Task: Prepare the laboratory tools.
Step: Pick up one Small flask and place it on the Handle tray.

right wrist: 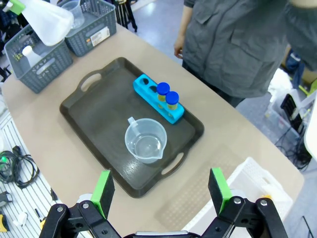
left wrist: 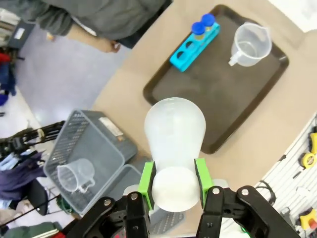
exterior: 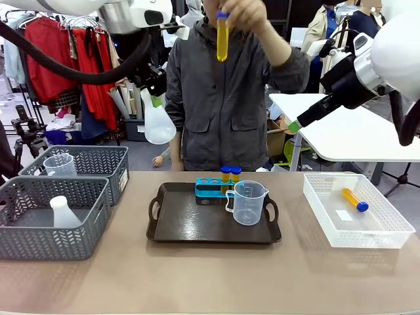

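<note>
The left gripper (left wrist: 173,173) is closed on the neck of the flask (left wrist: 174,134), with one green pad pressed to each side. The flask's wide base points away from the fingers. In the left wrist view the flask hides the table straight ahead of the gripper. Past its base lies the brown tray (left wrist: 198,99), with the blue rack (left wrist: 190,47) and the beaker (left wrist: 251,44) at the tray's far end. Two tubes (left wrist: 203,24) stand at one end of the rack, and its other two holes are open. Off to one side of this gripper a grey basket (left wrist: 99,144) holds a second beaker (left wrist: 74,176).

The right gripper (right wrist: 161,191) is spread wide and holds nothing. Its wrist view looks down on the tray between the two pads, with the beaker just beyond the fingers and the rack right behind it. A corner of a white basket (right wrist: 250,171) sits beside one finger. The picture's edge cuts it off, and what lies in it is hard to make out there.

The front view shows both grippers high above the table, and the flask hangs base down from the left one. It shows the right gripper from the side, so its opening cannot be judged there. Below the right gripper, the white basket holds a third tube (exterior: 354,199) lying flat. Below the left arm, a nearer grey basket (exterior: 39,246) holds a spare flask (exterior: 63,213). Farthest off, the person's hand (exterior: 246,16) holds a fourth tube (exterior: 222,39) upright. This tube is between the two grippers and higher than both, and the hand is cut off at the top edge.
</note>
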{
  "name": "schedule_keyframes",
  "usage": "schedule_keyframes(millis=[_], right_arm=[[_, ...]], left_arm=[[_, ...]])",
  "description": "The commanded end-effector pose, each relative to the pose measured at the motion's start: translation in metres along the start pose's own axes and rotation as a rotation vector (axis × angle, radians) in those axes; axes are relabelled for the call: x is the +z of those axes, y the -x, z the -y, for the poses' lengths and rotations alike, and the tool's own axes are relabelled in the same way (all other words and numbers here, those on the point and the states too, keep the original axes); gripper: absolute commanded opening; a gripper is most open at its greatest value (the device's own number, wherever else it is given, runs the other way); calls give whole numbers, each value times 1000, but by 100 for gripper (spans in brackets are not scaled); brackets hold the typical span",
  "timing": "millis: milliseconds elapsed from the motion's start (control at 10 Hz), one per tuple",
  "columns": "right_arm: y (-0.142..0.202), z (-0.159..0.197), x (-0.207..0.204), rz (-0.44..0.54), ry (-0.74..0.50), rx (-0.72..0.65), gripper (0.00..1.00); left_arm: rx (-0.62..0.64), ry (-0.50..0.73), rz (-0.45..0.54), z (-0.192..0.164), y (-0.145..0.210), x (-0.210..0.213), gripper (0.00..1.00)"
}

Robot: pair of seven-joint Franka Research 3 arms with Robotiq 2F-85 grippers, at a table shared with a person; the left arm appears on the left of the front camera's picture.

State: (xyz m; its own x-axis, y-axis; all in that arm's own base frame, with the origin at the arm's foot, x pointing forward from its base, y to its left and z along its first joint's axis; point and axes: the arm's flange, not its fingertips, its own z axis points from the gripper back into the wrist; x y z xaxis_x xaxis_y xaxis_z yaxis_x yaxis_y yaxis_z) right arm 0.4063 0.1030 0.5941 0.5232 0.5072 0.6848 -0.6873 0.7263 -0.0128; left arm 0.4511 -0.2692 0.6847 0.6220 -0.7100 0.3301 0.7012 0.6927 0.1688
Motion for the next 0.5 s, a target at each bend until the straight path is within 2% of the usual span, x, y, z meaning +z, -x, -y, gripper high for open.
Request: schedule_keyframes(millis=[0, 400], right_arm=[[-2, 0, 0, 8, -11, -10, 100], [-2, 0, 0, 8, -11, -10, 100]], left_arm=[[-34, 60, -7, -2, -6, -7, 0], [-19, 113, -12, 1, -10, -24, 0]])
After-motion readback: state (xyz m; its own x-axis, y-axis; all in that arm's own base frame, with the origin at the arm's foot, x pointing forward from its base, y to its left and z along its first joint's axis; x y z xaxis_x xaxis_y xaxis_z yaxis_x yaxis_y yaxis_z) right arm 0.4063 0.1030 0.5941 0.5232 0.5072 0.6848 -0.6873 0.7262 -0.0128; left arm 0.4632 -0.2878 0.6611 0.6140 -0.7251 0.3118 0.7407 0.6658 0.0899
